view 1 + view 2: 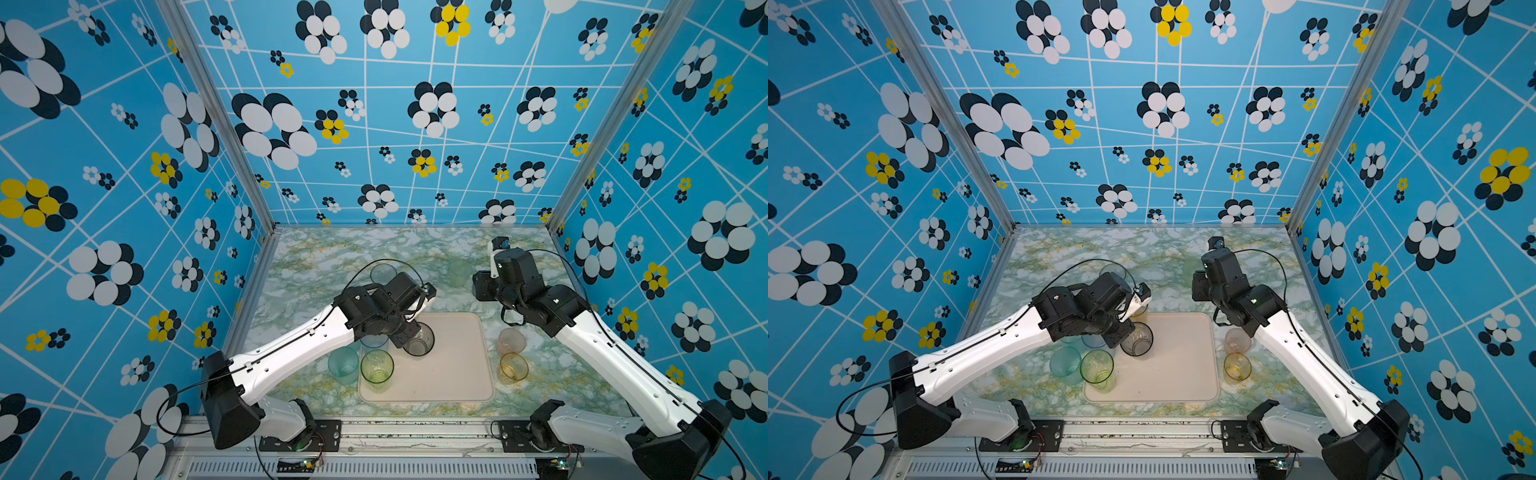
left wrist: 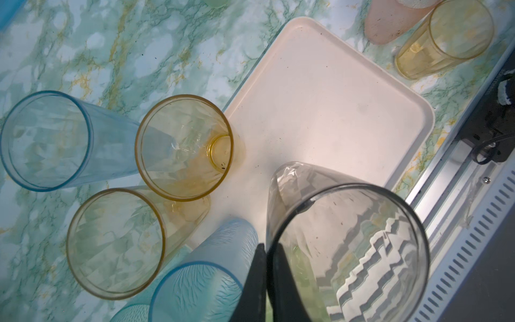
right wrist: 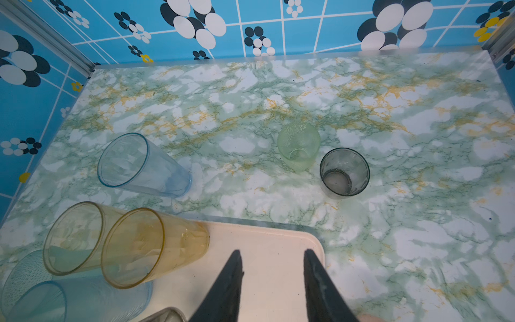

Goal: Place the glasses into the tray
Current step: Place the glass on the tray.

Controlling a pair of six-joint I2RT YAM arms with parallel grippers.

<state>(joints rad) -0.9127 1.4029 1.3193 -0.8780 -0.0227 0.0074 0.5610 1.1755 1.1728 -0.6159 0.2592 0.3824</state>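
My left gripper is shut on the rim of a tall smoky grey glass. The glass hangs upright over the left part of the cream tray; I cannot tell whether its base touches. My right gripper stands open with nothing between its fingers, above the tray's far right corner. A yellow-green glass stands at the tray's front left edge. An amber glass stands at its far left corner.
Left of the tray crowd a teal glass, a frosted blue one and another amber one. Pink and amber glasses stand right of it. Behind are a blue glass, a pale green one and a short grey one.
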